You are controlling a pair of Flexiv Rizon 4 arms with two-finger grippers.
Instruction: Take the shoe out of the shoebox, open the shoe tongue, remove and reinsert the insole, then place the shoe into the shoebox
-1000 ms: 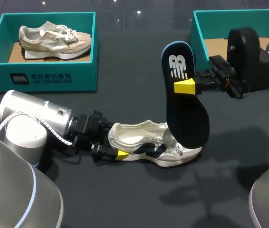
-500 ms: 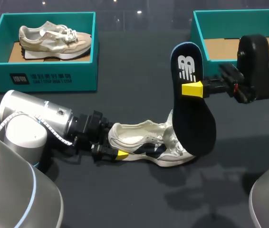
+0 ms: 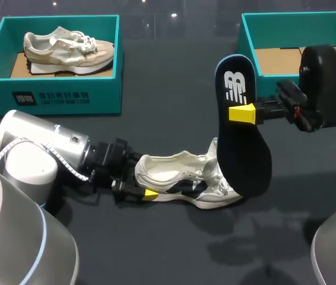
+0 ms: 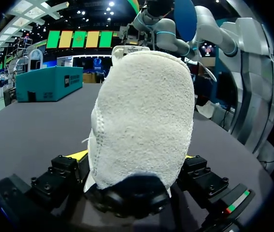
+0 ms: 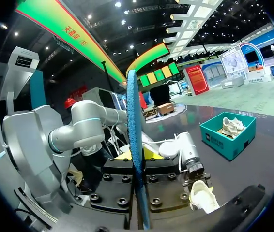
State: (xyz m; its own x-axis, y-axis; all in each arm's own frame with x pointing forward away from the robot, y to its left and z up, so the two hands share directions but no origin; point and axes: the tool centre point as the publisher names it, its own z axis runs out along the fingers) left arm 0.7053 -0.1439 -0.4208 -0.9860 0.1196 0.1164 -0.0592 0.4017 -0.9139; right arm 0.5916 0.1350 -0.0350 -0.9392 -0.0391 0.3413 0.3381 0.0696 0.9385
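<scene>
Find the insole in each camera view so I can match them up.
Head view: insole upright in right pincer, over the shoe's toe.
Left wrist view: blue oval beyond the shoe's heel, likely it.
Right wrist view: clamped edge-on in that pincer.
Shared landmark: the white shoe.

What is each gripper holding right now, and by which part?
Right gripper: the dark blue-edged insole, pinched above its middle. Left gripper: the white sneaker, by its heel.

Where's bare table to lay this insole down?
Bare table lies between the left shoebox and right shoebox, and again on the near side of the shoe. Crowded: the insole in the right gripper hangs over the toe, left gripper at the heel.
</scene>
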